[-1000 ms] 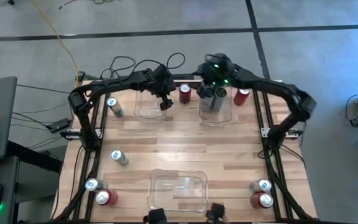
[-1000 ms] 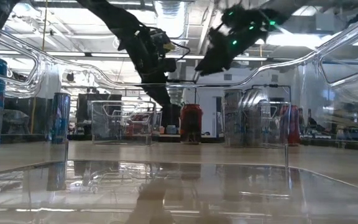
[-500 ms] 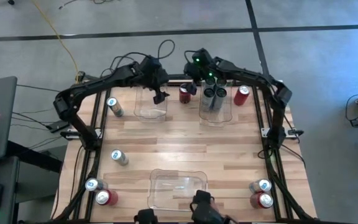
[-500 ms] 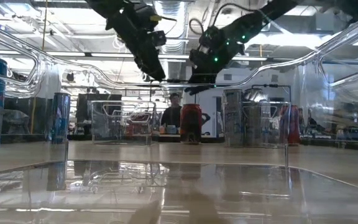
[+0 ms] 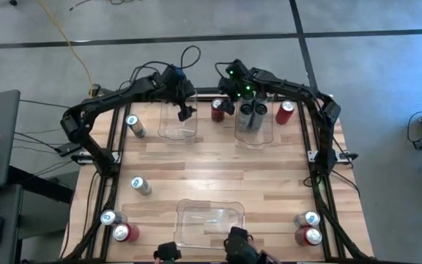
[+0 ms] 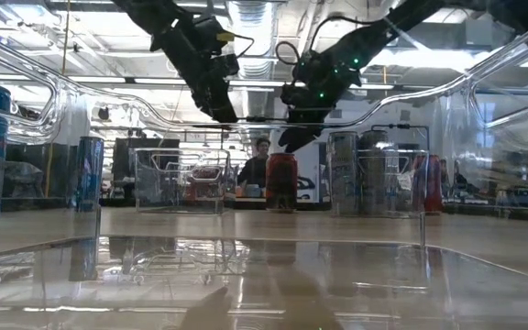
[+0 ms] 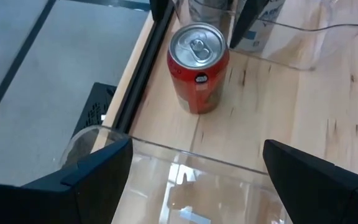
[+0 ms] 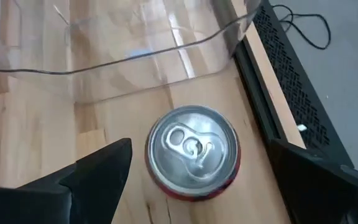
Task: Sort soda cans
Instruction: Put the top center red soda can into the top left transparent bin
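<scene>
You're at the pick step for the red can (image 5: 217, 110) standing upright between the two far bins: the empty bin (image 5: 177, 123) on one side, the bin (image 5: 253, 126) holding the dark grey cans (image 5: 250, 111) on the other. The right gripper (image 8: 194, 186) sits directly over that can, fingers spread wide apart, one on each side of the silver top, nothing held yet. The left gripper (image 7: 191, 180) hangs above the empty bin, fingers also apart and empty, looking at the same can.

Next move, my read: drop the right gripper straight down until the fingers flank the can body, then close. Watch the grey-can bin wall, it's just beside the can.

The can has a red body and a silver lid with the pull tab intact, no dents visible. A second red can (image 5: 285, 112) stands on the far side of the grey-can bin.
</scene>
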`<state>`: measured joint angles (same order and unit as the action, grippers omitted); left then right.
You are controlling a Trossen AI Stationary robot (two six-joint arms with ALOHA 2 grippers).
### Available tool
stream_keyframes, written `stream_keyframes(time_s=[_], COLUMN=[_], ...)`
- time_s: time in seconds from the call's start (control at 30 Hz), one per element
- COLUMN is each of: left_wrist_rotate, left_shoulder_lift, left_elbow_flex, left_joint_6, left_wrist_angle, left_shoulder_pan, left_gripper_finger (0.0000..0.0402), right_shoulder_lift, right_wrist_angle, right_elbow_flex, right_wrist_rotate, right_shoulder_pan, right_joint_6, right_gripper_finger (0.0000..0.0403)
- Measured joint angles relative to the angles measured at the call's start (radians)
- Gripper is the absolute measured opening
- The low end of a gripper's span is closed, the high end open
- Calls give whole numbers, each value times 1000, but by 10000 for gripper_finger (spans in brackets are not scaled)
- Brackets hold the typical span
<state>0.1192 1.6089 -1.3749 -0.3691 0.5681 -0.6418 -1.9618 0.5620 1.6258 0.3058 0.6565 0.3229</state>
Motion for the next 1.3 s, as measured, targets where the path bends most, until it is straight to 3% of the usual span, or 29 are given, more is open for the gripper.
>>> stream_keyframes(time_s=[0.5, 0.93, 1.3], left_wrist_rotate=[2, 2, 3], left_shoulder_lift=[0, 0, -8], left_elbow_flex=[19, 19, 19], left_joint_6=[-3, 22, 87], left_wrist_angle=[-31, -33, -21], left_shoulder_pan=[0, 0, 6], left_gripper_finger=[355, 355, 355], right_shoulder_lift=[-56, -49, 24], right_wrist_angle=[-35, -25, 79], right_elbow_flex=[0, 1, -1], right_wrist_rotate=[-50, -68, -70], right_shoulder_pan=[-21, -32, -143], right_joint_6=[0, -1, 19], right_gripper_finger=[396, 236, 228])
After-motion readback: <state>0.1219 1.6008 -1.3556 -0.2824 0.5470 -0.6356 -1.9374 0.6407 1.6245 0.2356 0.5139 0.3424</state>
